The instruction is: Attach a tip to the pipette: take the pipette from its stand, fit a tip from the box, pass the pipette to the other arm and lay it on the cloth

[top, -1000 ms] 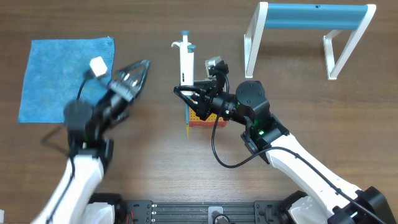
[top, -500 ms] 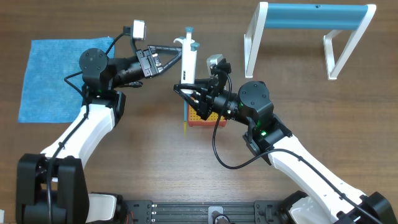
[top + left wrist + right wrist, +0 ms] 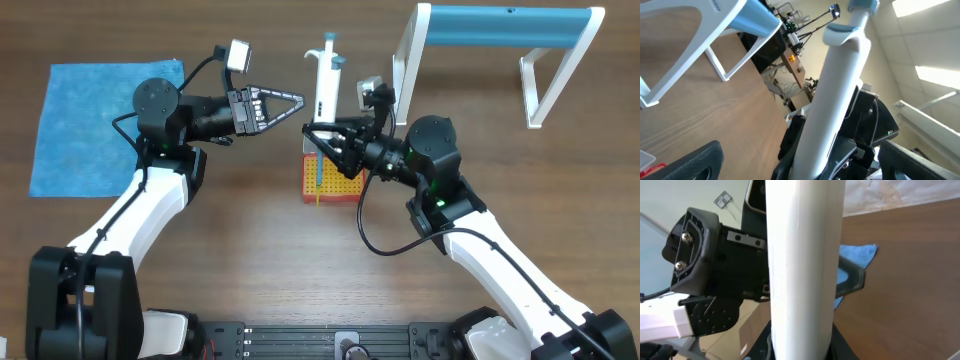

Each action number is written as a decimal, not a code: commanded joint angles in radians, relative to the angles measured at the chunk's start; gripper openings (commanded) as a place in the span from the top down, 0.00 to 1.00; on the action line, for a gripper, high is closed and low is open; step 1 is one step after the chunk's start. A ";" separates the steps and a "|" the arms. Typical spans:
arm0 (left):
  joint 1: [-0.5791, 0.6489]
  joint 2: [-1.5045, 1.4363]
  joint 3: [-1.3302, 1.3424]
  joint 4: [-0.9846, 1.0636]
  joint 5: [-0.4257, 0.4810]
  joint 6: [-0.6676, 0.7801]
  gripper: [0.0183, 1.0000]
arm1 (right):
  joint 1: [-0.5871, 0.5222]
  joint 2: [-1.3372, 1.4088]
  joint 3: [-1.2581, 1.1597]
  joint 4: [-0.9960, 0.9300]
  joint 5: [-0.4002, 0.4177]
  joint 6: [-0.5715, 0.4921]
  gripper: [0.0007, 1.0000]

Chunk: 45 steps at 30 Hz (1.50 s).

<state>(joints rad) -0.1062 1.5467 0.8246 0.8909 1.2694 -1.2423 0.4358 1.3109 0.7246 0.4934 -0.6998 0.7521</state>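
Swung in, your open, empty left gripper [image 3: 286, 104] faces the upright white-and-blue plastic pipette [image 3: 325, 85] clamped in your right gripper [image 3: 322, 143].

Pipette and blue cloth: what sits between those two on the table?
In the top view, the left arm stretches between the cloth and the pipette, its open fingers toward the pipette, above bare wooden table.

2 arms: white links [image 3: 140, 212], black joints [image 3: 158, 100], looping black cables [image 3: 361, 222], silver screws [image 3: 685, 237], green lights [image 3: 436, 203].
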 commanded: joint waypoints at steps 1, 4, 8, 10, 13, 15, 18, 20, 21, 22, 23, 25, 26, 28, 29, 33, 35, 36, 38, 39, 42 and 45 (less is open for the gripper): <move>-0.027 -0.002 0.025 0.072 0.022 0.020 0.00 | 0.047 0.002 0.018 -0.008 -0.036 0.064 0.92; -0.048 -0.002 0.025 0.109 0.022 0.021 0.00 | 0.066 0.002 0.018 -0.026 -0.035 0.080 0.92; -0.066 -0.002 0.025 0.117 0.023 0.021 0.00 | 0.087 0.002 0.018 -0.026 -0.046 0.109 0.92; -0.066 -0.002 0.025 0.117 0.023 0.021 0.00 | 0.088 0.002 0.018 -0.026 -0.046 0.109 0.92; -0.064 -0.002 0.025 0.117 0.022 0.021 0.04 | 0.088 0.002 0.018 -0.026 -0.046 0.108 0.92; -0.063 -0.002 0.025 0.116 0.022 0.021 0.07 | 0.088 0.002 0.018 -0.026 -0.047 0.108 0.92; -0.062 -0.002 0.025 0.116 0.022 0.029 0.80 | 0.088 0.002 0.018 -0.026 -0.047 0.108 0.92; -0.063 -0.002 0.025 0.116 0.021 0.028 0.99 | 0.088 0.002 0.018 -0.026 -0.047 0.108 0.92; -0.063 -0.002 0.025 0.116 0.018 0.029 0.99 | 0.088 0.002 0.018 -0.026 -0.047 0.108 0.92; -0.063 -0.002 0.025 0.116 0.010 0.029 0.99 | 0.088 0.002 0.018 -0.026 -0.047 0.108 0.92; -0.063 -0.002 0.025 0.116 -0.007 0.029 0.99 | 0.088 0.002 0.018 -0.026 -0.047 0.108 0.66; -0.062 -0.002 0.025 0.116 -0.052 0.029 0.99 | 0.088 0.002 0.018 -0.026 -0.047 0.108 0.21; -0.061 -0.002 0.025 0.109 -0.088 0.029 0.99 | 0.088 0.002 0.018 -0.031 -0.047 0.108 0.21; -0.052 -0.002 0.025 0.056 -0.133 0.029 0.99 | 0.085 0.002 0.018 -0.051 -0.047 0.106 0.21; -0.041 -0.002 0.025 -0.011 -0.163 0.039 0.99 | 0.079 0.002 0.018 -0.074 -0.046 0.094 0.21; 0.007 -0.002 0.025 -0.386 -0.324 0.234 0.99 | 0.016 0.002 0.018 -0.182 -0.046 -0.014 0.21; 0.064 -0.002 0.025 -0.714 -0.526 0.396 0.99 | -0.062 0.000 0.018 -0.221 -0.047 -0.040 0.21; 0.084 -0.002 0.026 -0.798 -0.579 0.436 0.99 | -0.087 -0.001 0.018 -0.227 -0.047 -0.040 0.21; 0.150 -0.003 0.037 -0.992 -0.662 0.520 0.99 | -0.151 -0.011 0.018 -0.261 -0.047 -0.040 0.20; 0.179 -0.003 0.049 -1.054 -0.664 0.563 0.99 | -0.170 -0.016 0.018 -0.280 -0.047 -0.041 0.20; 0.276 -0.003 0.151 -1.323 -0.681 0.719 0.99 | -0.201 -0.032 0.018 -0.330 -0.046 -0.052 0.20; 0.378 -0.002 0.336 -1.619 -0.726 0.928 0.99 | -0.204 -0.034 0.018 -0.333 -0.045 -0.055 0.20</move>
<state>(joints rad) 0.1707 1.5509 0.9379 -0.5354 0.6331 -0.6453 0.2367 1.3041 0.7288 0.1581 -0.7429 0.7284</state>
